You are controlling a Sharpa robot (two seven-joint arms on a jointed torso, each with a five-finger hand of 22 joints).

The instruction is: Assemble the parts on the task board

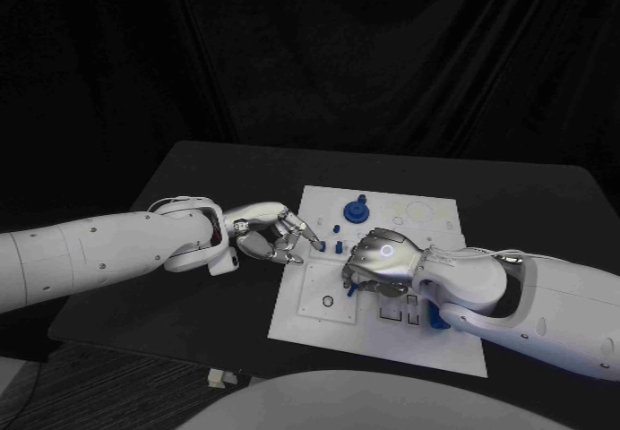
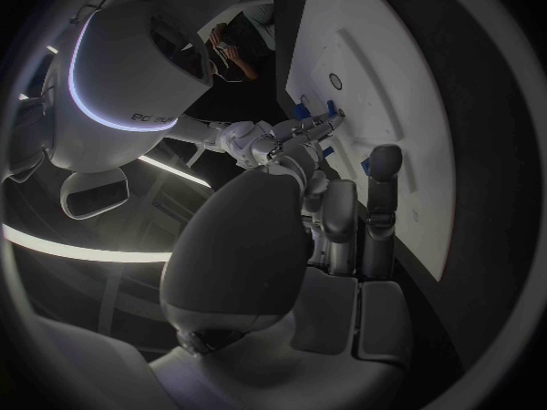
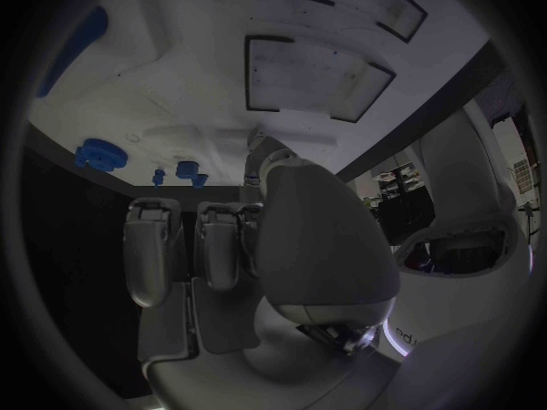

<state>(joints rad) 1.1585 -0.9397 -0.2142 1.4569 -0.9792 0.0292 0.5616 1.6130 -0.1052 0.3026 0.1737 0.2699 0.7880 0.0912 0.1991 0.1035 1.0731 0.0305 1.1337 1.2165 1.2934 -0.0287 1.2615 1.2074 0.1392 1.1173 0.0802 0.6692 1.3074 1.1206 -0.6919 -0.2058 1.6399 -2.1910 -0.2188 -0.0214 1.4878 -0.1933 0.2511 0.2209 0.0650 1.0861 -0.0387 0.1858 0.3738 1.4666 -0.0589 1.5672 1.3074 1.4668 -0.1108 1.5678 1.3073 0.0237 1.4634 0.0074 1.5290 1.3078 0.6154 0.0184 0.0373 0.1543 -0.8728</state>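
The white task board (image 1: 426, 345) lies mid-table. A blue gear-like part (image 1: 356, 212) stands near its far edge, with small blue pegs (image 1: 339, 244) just in front of it. My left hand (image 1: 269, 235) reaches in at the board's left edge, one finger stretched out to a small blue part (image 1: 319, 245); whether it grips that part is unclear. The left wrist view has that fingertip (image 2: 382, 162) beside the blue part (image 2: 367, 167). My right hand (image 1: 382, 260) hovers over the board's middle, fingers pointing down, a small blue peg at their tips. Its fingers (image 3: 217, 237) face the gear part (image 3: 97, 153) and pegs (image 3: 188, 170).
Another blue part (image 1: 437, 318) lies on the board beside my right forearm, next to rectangular recesses (image 1: 394, 313). A small round hole (image 1: 327, 300) sits near the board's left side. Bare black table (image 1: 193, 305) surrounds the board.
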